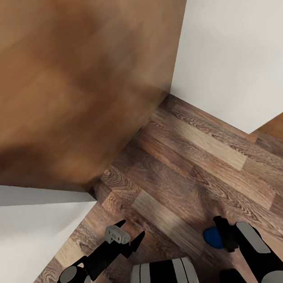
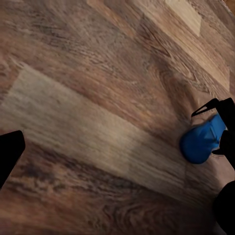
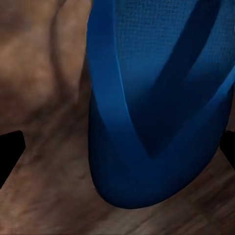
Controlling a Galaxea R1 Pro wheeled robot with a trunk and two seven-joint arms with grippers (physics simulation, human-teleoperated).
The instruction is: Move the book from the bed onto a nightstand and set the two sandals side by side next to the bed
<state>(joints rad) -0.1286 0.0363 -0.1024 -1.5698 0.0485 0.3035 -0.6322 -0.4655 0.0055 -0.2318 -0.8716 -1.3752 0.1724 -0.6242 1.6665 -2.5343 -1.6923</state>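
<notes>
Blue sandal point(image 3: 156, 107) below open right gripper point(image 1: 225, 234)

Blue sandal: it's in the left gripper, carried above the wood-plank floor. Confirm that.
Wrong arm. The blue sandal is under the open right gripper, as the head view shows; the left gripper holds nothing. It is not carried above but lying on the wood-plank floor.

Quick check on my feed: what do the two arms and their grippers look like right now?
Both arms are glossy black with light grey panels. The left gripper has pointed black fingers and a small grey block; its arm has a round grey joint cap. The right gripper is black, on a forearm with a long pale grey cover.
</notes>
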